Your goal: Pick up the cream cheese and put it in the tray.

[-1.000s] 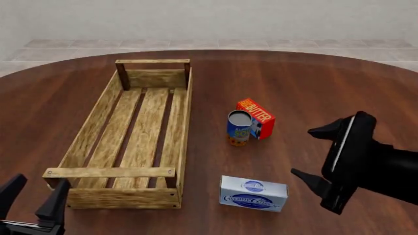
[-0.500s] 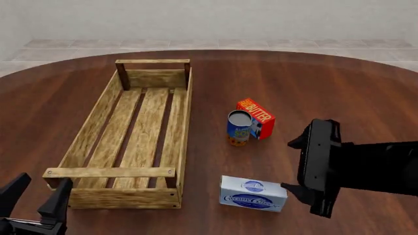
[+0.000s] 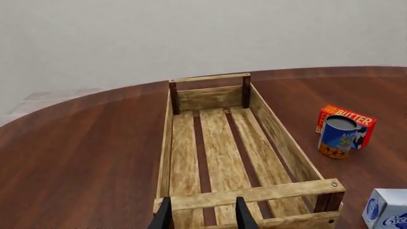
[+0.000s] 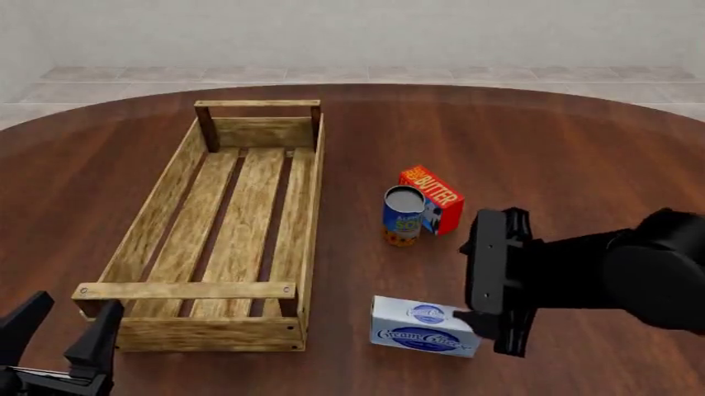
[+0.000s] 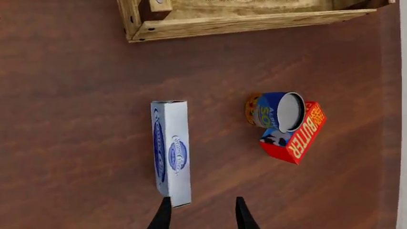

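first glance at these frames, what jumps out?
The long wooden tray dominates the left half of the table, with nothing visible inside it. The right gripper hangs at the right end of the cream cheese, which lies on the table near the tray's near corner; its fingers look parted in the right wrist view. Behind them, a blue can stands against a red butter box.

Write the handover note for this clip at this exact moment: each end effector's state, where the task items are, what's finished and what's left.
Right end effector: open, above the cream cheese box's right end, holding nothing.
Left end effector: open, idle near the wooden crate's near end.
Cream cheese box: on the table, right of the crate, near the soup can and butter box.
Done: approach only.
Left: grasp, lift, place in crate.
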